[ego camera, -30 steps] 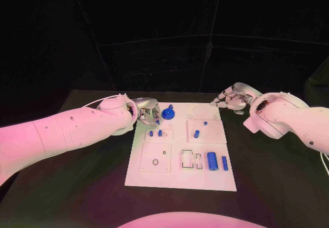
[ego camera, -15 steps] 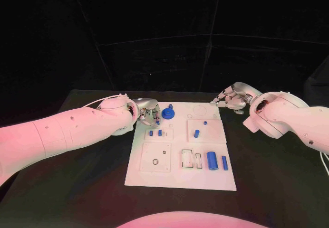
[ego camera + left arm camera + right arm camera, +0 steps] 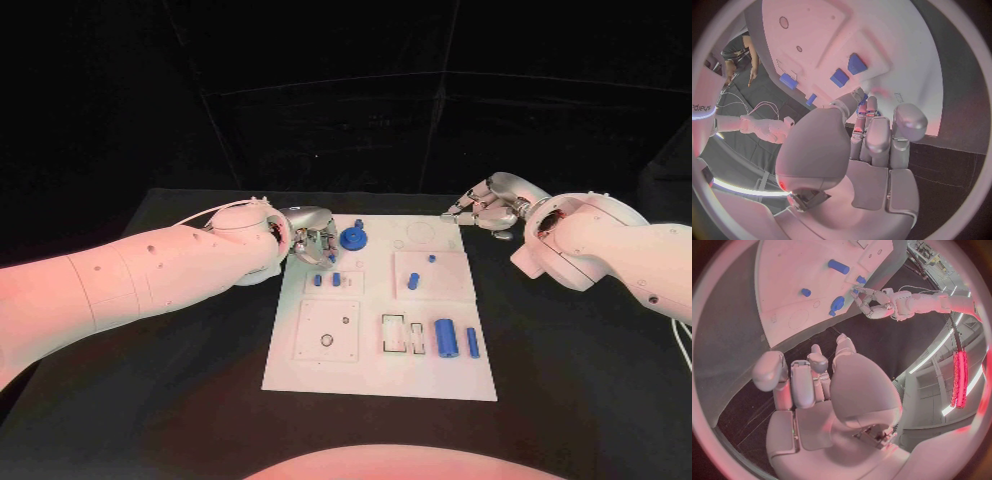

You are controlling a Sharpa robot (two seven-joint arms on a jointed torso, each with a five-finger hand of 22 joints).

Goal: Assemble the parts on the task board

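The white task board (image 3: 378, 370) lies in the middle of the table. My left hand (image 3: 307, 243) hovers at the board's far left corner and pinches a small blue part (image 3: 862, 101) at its fingertips, right beside a round blue part (image 3: 355, 238). Two short blue pegs (image 3: 326, 281) stand just in front of that hand. My right hand (image 3: 488, 212) sits off the board's far right corner with its fingers (image 3: 811, 375) curled in on nothing. A blue peg (image 3: 414, 281), a thick blue cylinder (image 3: 447, 338) and a slim blue rod (image 3: 472, 343) are on the board's right half.
The black table (image 3: 173, 400) stretches around the board on all sides. A raised square plate (image 3: 329, 330) and a framed slot (image 3: 402, 335) sit on the board's near half. My left forearm (image 3: 130, 285) crosses the table's left side.
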